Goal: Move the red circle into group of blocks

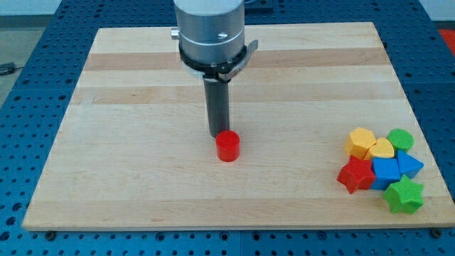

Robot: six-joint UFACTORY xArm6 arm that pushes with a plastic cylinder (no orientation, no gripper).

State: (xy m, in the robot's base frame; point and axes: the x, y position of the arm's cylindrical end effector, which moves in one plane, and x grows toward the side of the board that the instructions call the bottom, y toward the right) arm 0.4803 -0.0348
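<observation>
Block group [384, 167] at view's bottom right, well apart from red circle [228, 146] mid-board. My tip [217, 135] touches circle's top-left edge; no gripper, nothing held. Risk: off-centre push, circle rolls off tip, misses group.

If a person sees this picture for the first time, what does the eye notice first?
First the lone red circle near the board's middle, with my tip right at its upper-left edge. Then the tight cluster at the view's lower right: red star, blue blocks, yellow blocks, green star and a round green block.
</observation>
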